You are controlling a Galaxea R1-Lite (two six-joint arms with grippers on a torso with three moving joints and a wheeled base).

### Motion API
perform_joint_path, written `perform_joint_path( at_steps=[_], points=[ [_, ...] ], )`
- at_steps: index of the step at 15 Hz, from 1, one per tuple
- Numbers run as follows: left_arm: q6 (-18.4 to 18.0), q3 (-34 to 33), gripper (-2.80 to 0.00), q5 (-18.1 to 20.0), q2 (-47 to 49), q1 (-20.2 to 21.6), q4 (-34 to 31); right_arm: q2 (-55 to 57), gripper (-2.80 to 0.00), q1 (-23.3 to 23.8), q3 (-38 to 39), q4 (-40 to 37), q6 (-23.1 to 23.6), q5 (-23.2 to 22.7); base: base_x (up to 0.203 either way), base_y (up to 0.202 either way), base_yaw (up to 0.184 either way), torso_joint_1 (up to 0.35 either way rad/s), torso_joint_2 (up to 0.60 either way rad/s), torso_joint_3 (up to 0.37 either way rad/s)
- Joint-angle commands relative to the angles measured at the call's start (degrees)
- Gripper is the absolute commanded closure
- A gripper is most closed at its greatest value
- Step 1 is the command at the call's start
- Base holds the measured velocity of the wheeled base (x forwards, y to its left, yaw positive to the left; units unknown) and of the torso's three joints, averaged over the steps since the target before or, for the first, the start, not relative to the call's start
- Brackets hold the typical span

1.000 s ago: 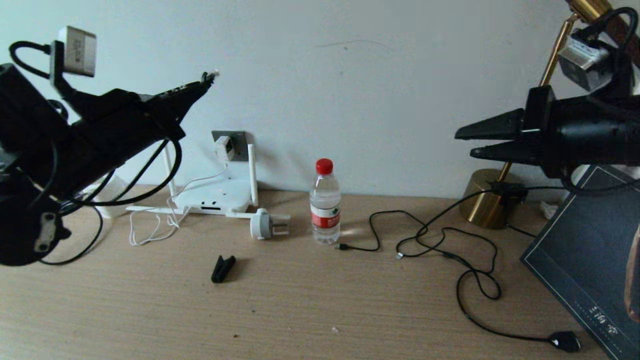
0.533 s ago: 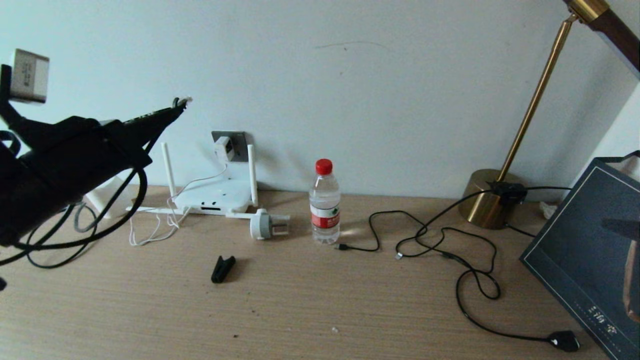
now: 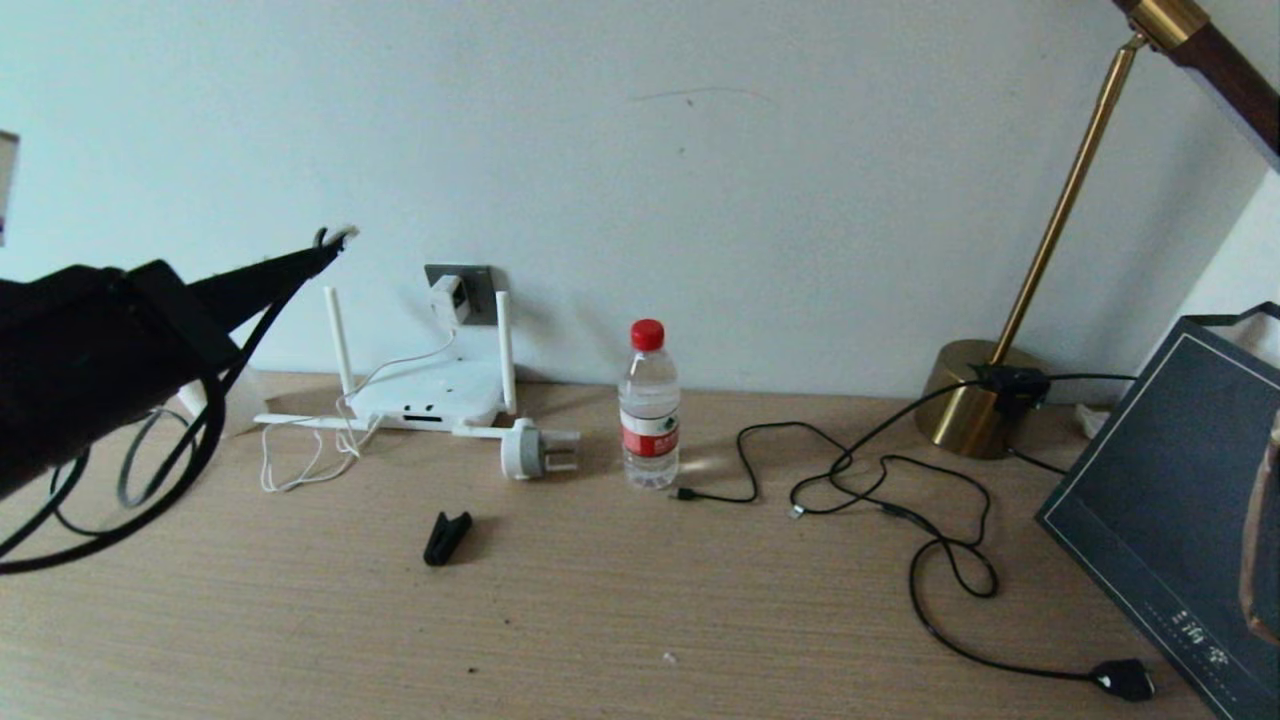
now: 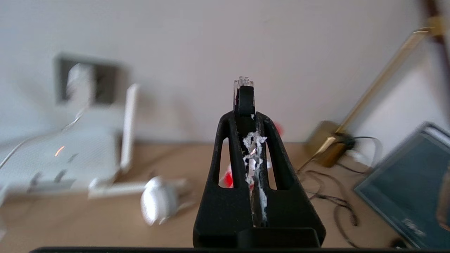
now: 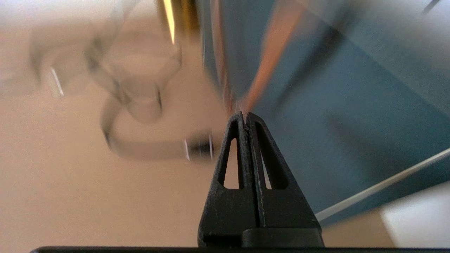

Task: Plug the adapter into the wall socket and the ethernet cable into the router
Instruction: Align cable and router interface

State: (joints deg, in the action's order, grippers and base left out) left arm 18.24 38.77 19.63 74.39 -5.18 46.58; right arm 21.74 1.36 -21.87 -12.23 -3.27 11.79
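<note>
The white adapter point(image 3: 447, 297) sits in the dark grey wall socket point(image 3: 470, 280), and its thin white cord point(image 3: 300, 455) trails down over the desk. Just below stands the white router point(image 3: 430, 395) with upright antennas and dark front slots. My left gripper point(image 3: 325, 248) hangs in the air left of the router, shut on the ethernet cable point(image 3: 140, 500). The cable's clear-tipped plug point(image 4: 243, 92) sticks out past the fingertips, and the black cable loops down under the arm. My right gripper point(image 5: 244, 117) is out of the head view; its wrist view shows it shut and empty over the desk.
A round white-grey plug point(image 3: 535, 447), a black clip point(image 3: 445, 537) and a water bottle point(image 3: 650, 405) lie near the router. Thin black cables point(image 3: 900, 500) sprawl to the right, by a brass lamp base point(image 3: 975, 400) and a dark blue box point(image 3: 1180, 510).
My left gripper has dropped lower and drawn back to the left with the ethernet plug. The right arm has withdrawn out of the head view.
</note>
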Motion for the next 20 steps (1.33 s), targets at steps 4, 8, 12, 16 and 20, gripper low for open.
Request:
perform_joint_path(
  at_steps=[4, 8, 12, 16, 20],
  points=[
    [-1.94, -4.52, 0.00, -5.61, 2.33, -0.18, 0.52, -10.44, 0.00, 0.39, 21.96, 11.50, 6.60, -12.17, 0.000, 0.000, 0.000, 0.000, 0.00, 0.000],
    [-11.81, -10.36, 0.00, -9.13, 2.12, 0.42, 0.38, -11.12, 0.00, -0.02, 21.87, 11.97, 7.52, -12.36, 0.000, 0.000, 0.000, 0.000, 0.00, 0.000],
    [-16.49, -14.19, 0.00, -12.06, 2.98, -0.01, 0.77, -20.68, 0.00, -0.60, 21.85, 12.11, 4.35, -12.01, 0.000, 0.000, 0.000, 0.000, 0.00, 0.000],
    [-16.66, -14.85, 0.00, -12.23, 3.31, -0.72, 0.80, -21.74, 0.00, -0.92, 21.87, 12.23, 2.66, -11.35, 0.000, 0.000, 0.000, 0.000, 0.00, 0.000],
    [-16.97, -13.18, 0.00, -16.53, 7.12, -0.62, 0.28, -21.74, 0.00, -0.92, 21.87, 12.23, 2.74, -11.35, 0.000, 0.000, 0.000, 0.000, 0.00, 0.000]
  ],
)
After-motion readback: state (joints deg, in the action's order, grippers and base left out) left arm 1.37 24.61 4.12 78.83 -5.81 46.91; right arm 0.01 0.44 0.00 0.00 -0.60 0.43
